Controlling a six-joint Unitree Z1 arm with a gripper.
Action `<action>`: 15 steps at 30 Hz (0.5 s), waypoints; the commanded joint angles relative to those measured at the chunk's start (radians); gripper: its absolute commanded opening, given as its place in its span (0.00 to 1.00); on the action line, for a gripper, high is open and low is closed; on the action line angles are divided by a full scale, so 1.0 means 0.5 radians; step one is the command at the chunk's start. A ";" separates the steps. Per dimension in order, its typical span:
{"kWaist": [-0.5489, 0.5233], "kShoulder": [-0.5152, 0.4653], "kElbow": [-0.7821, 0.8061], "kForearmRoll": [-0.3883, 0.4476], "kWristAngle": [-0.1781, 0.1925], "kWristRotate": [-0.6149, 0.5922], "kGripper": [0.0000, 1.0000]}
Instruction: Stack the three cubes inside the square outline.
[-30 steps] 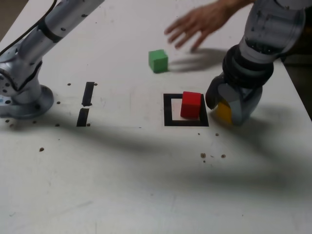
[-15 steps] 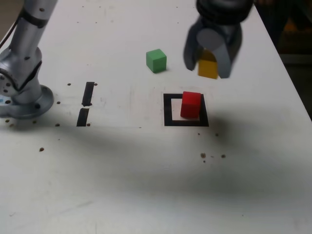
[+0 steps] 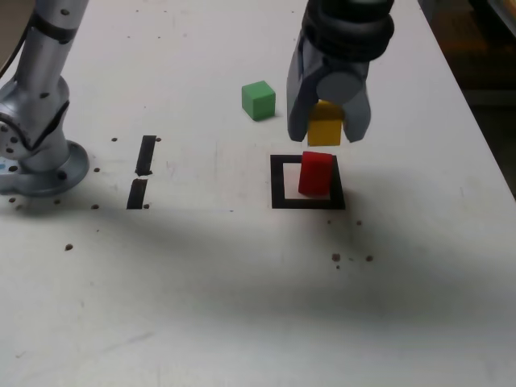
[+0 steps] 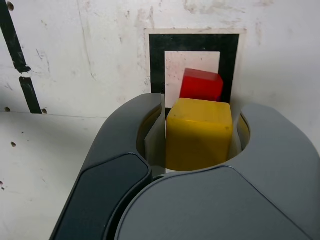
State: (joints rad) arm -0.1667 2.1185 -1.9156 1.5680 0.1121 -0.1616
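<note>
Misalignment is threatening: the gripper, jaws clamping the yellow cube, is hovering above the red cube, which is sitting off-centre inside the square outline; an offset release could topple both.

1. I work in what looks like a robotics lab test bench: my base is bolted onto a scuffed white table.
2. Black tape strips and a taped square outline mark positions, typical of an experiment setup.
</note>
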 commanded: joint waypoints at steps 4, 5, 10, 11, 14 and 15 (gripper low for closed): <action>0.041 0.008 0.081 -0.013 0.006 0.032 0.26; 0.048 0.009 0.097 -0.020 0.005 0.046 0.26; 0.070 0.022 0.146 -0.059 -0.016 0.093 0.26; 0.071 0.024 0.148 -0.064 -0.025 0.095 0.26; 0.073 0.032 0.143 -0.068 -0.054 0.097 0.26; 0.073 0.035 0.140 -0.069 -0.064 0.098 0.26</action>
State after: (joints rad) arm -0.1319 2.1317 -1.8416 1.5320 0.0861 -0.1141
